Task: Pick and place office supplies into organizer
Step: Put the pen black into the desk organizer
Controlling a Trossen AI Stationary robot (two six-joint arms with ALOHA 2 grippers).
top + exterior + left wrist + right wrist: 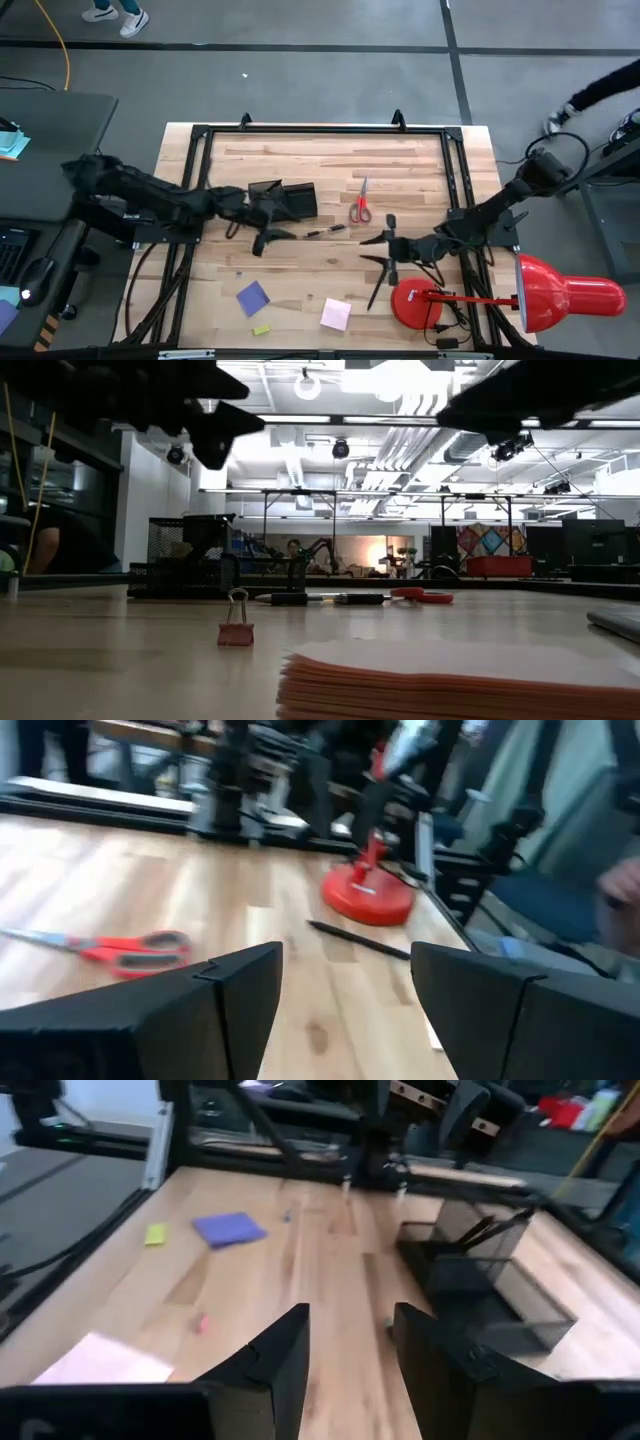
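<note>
The black mesh organizer (pixel 292 198) stands on the wooden table left of centre, with dark pens sticking up in it (pixel 478 1232). Red-handled scissors (pixel 361 203) and a dark pen (pixel 325 230) lie flat to its right. A blue-purple note pad (pixel 253 296), a pink note pad (pixel 336 314) and a small yellow piece (pixel 261 329) lie toward the near edge. My left gripper (pixel 268 232) hovers open just near of the organizer, nothing between its fingers (pixel 345 1010). My right gripper (pixel 372 252) hovers open right of centre, also with nothing between its fingers (pixel 350 1360).
A red desk lamp stands at the near right, with its round base (pixel 415 303) just near of my right gripper and its head (pixel 565 295) off the table's right side. A small red binder clip (pixel 236 622) sits on the wood. A black frame (pixel 320 130) rims the table.
</note>
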